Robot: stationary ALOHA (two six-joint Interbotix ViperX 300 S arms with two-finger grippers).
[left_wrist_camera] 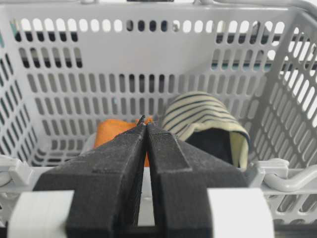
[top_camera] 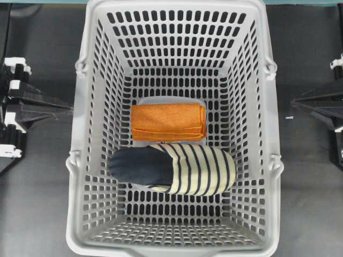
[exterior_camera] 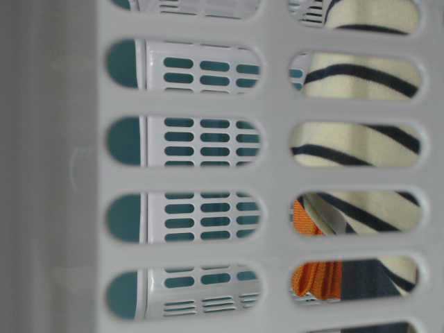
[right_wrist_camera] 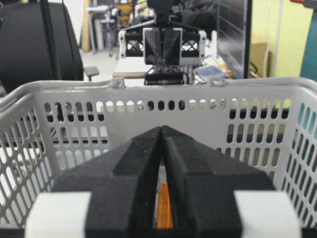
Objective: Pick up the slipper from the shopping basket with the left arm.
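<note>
The left gripper (left_wrist_camera: pixel 146 126) is sitting outside the basket's left wall, its two black fingers (left_wrist_camera: pixel 111 168) pressed together tip to tip and gripping nothing. In the overhead view the left gripper (top_camera: pixel 68 108) is showing as a dark pointed shape just beside the rim, level with the orange cloth. The right gripper (right_wrist_camera: pixel 162 130) is likewise closed down to a point with nothing between its pads, and it is resting outside the opposite wall; in the overhead view the right gripper (top_camera: pixel 293 101) is lying a little apart from the right rim.

The shopping basket (top_camera: pixel 77 160) is standing between the two arms and filling most of the overhead view. The slipper (top_camera: pixel 174 168) is lying on the basket floor, nearer the bottom edge of that view, with its navy heel pointing left and its striped cream toe pointing right. From the left wrist camera the slipper (left_wrist_camera: pixel 208 124) is appearing right of the closed fingers, heel opening towards the camera. The folded orange cloth (top_camera: pixel 168 121) is lying on the floor just beyond the slipper, touching or nearly touching its upper edge.

Through the wall slots at table level, the striped slipper (exterior_camera: pixel 361 146) is showing above a patch of orange cloth (exterior_camera: pixel 316 277).
</note>
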